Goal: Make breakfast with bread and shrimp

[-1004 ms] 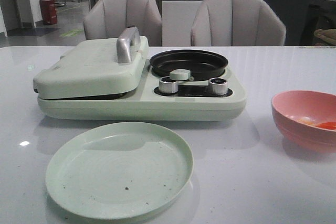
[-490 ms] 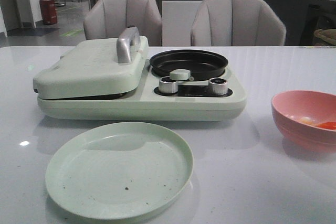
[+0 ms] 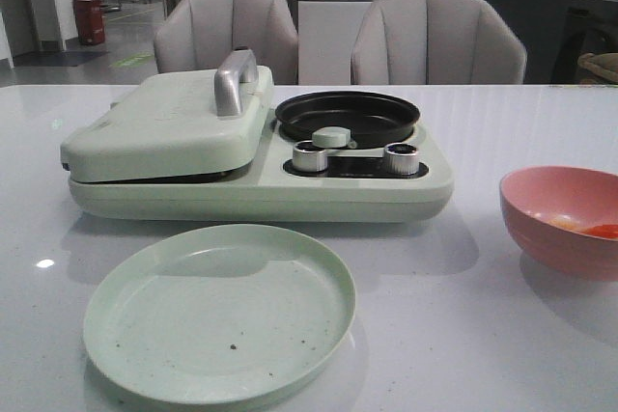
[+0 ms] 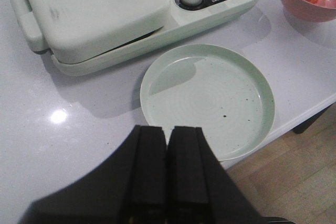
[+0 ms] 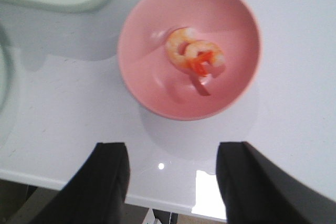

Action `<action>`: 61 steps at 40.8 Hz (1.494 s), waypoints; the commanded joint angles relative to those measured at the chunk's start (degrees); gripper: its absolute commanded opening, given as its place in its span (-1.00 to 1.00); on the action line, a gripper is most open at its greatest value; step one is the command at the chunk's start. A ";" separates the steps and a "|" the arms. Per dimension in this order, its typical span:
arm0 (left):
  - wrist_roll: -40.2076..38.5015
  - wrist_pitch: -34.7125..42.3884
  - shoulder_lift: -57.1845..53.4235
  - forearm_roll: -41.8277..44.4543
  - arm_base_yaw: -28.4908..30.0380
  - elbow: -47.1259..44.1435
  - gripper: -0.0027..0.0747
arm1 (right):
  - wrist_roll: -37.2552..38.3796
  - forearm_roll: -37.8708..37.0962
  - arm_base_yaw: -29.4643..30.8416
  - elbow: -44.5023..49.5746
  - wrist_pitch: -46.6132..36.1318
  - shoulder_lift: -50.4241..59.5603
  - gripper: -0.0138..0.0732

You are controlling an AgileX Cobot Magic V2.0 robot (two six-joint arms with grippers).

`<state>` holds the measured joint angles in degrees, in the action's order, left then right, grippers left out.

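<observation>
Shrimp in the pink bowl under my right gripper, jaws apart, my left gripper jaws together beside the green plate on the table.

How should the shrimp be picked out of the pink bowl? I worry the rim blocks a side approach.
Come straight down from above: the shrimp lies curled at the bottom of the bowl. Pinch across the curved body. The open right tool already hangs nearby.

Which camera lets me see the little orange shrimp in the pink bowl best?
The right wrist view: it looks straight down into the round pink bowl, showing the curled orange-and-white shrimp whole. The front view shows only an orange sliver above the bowl's rim; the left wrist view shows small pieces at its edge.
</observation>
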<state>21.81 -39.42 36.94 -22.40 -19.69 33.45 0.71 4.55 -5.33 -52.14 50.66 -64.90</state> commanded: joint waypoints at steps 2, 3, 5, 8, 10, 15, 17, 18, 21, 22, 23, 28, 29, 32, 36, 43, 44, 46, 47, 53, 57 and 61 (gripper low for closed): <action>-0.40 3.15 -0.20 -1.43 -0.44 1.58 -0.67 | -0.71 -0.92 5.79 -3.90 -2.14 -4.04 0.43; -0.40 3.15 -0.20 -1.43 -0.44 1.58 -0.67 | -0.71 -0.92 6.49 -4.31 -2.14 -4.90 0.43; -0.40 3.15 -0.20 -1.43 -0.44 1.58 -0.67 | -0.71 -0.92 7.74 -5.11 -2.27 -6.81 0.43; -0.40 3.15 -0.20 -1.43 -0.44 1.58 -0.67 | -1.24 -1.08 8.71 -6.35 -3.11 -9.80 0.43; -0.40 3.15 -0.20 -1.43 -0.44 1.58 -0.67 | -1.35 -1.55 8.71 -7.13 -4.10 -11.43 0.43; -0.40 3.15 -0.20 -1.43 -0.44 1.58 -0.67 | -1.35 -3.42 8.71 -9.27 -6.09 -16.46 0.43; -0.40 3.15 -0.20 -1.43 -0.44 1.58 -0.67 | -1.35 -3.80 8.71 -10.24 -6.36 -18.36 0.43; -0.40 3.15 -0.20 -1.43 -0.44 1.58 -0.67 | -1.35 -3.81 8.71 -10.65 -6.43 -19.16 0.43; -0.40 3.15 -0.20 -1.43 -0.44 1.58 -0.67 | -1.35 -3.92 8.71 -12.20 -6.93 -22.37 0.43; -0.40 3.15 -0.20 -1.43 -0.44 1.58 -0.67 | -1.35 -3.92 8.71 -12.56 -7.06 -23.19 0.43; -0.40 3.15 -0.20 -1.43 -0.44 1.58 -0.67 | -1.35 -4.12 8.71 -13.10 -7.27 -24.25 0.43; -0.40 3.15 -0.20 -1.43 -0.44 1.58 -0.67 | -1.76 -4.55 8.71 -14.84 -8.06 -28.42 0.43; -0.40 3.15 -0.20 -1.43 -0.44 1.58 -0.67 | -1.76 -4.55 8.71 -15.06 -8.30 -29.05 0.43; -0.40 3.15 -0.20 -1.43 -0.44 1.58 -0.67 | -1.76 -4.55 8.71 -15.64 -8.83 -31.28 0.43; -0.40 3.15 -0.20 -1.43 -0.44 1.58 -0.67 | -1.76 -4.55 8.71 -15.64 -9.57 -33.45 0.43; -0.40 3.15 -0.20 -1.43 -0.44 1.58 -0.67 | -1.76 -4.55 8.71 -15.64 -9.79 -35.68 0.22; -0.40 3.15 -0.20 -1.43 -0.44 1.58 -0.67 | -1.76 -4.55 8.71 -15.64 -9.79 -35.68 0.15; -0.40 3.15 -0.20 -1.43 -0.44 1.58 -0.67 | -1.76 -4.55 8.71 -15.64 -9.79 -35.59 -0.03; -0.40 3.15 -0.20 -1.43 -0.44 1.58 -0.67 | -1.76 -4.55 8.71 -15.64 -9.79 -35.51 -0.10; -0.40 3.15 -0.20 -1.43 -0.44 1.58 -0.67 | -1.81 -4.55 8.71 -15.64 -9.73 -35.12 -0.42; -0.40 3.15 -0.20 -1.43 -0.44 1.58 -0.67 | -2.46 -4.55 8.63 -15.64 -9.31 -34.25 -0.53; -0.40 3.15 -0.20 -1.43 -0.44 1.58 -0.67 | -2.80 -4.55 7.75 -15.87 -9.40 -31.98 -0.59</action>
<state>21.81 -39.71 36.94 -22.40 -19.69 33.45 -1.26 1.04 2.81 -66.22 42.37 -101.46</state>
